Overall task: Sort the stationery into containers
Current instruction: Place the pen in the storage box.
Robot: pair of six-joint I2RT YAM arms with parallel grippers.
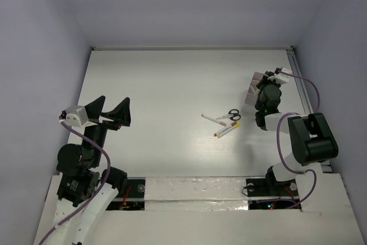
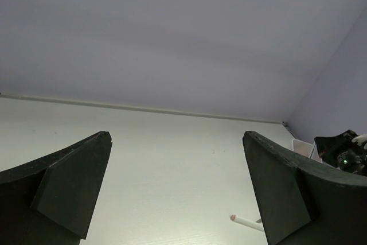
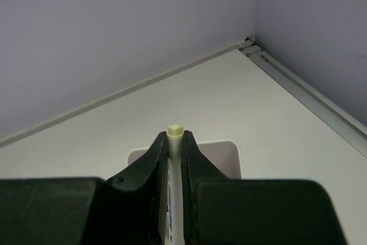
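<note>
Right gripper (image 3: 175, 139) sits nearest your lens, clenched on a yellow-tipped pen (image 3: 175, 132). The pen's tip pokes just past the fingertips, and the white container (image 3: 226, 154) lies directly beyond and below them. Mind the release: you can't tell from here how squarely the pen sits over the opening, so it may clip the rim, tip the light cup or fall outside. Left gripper (image 1: 112, 113) is spread wide and holds nothing, well apart from the scissors (image 1: 232, 114) and loose pens (image 1: 227, 131) mid-table.
</note>
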